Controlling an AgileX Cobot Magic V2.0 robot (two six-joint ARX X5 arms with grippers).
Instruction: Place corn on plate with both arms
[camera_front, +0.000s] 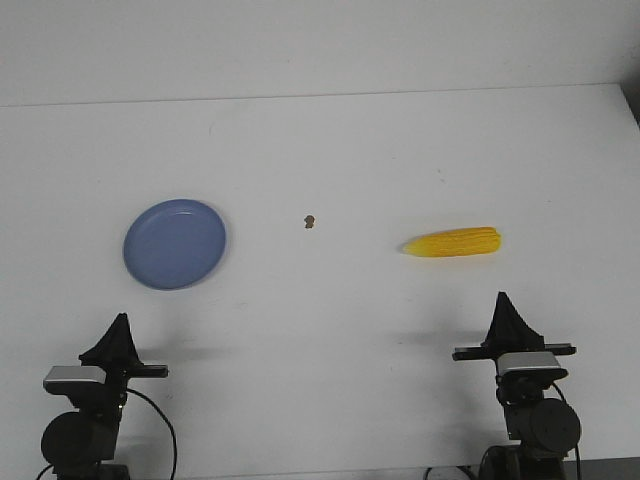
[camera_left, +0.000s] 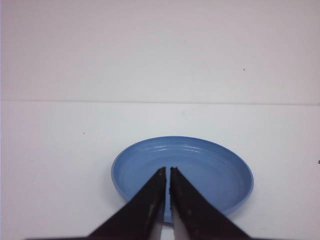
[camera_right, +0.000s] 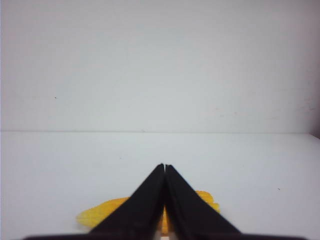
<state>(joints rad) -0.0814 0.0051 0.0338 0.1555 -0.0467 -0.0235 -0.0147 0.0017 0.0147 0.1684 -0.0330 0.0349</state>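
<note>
A small brown speck lies on the white bench between the plate at left and the corn at right, well apart from both. Open bench surrounds each. The left gripper and right gripper sit clenched and empty at the near edge.

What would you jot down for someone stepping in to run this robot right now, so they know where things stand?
Left gripper: shut, empty, back near the table's front edge, pointing at the plate.
Right gripper: shut, empty, pointing at the corn.
Plate: left side of the table, nothing on it.
Corn: lying flat on the right side, pointed end toward the plate, well apart from it.
A small brown speck sits between them.
Done: nothing yet.
Left: grasp the corn and set it on the plate.
</note>
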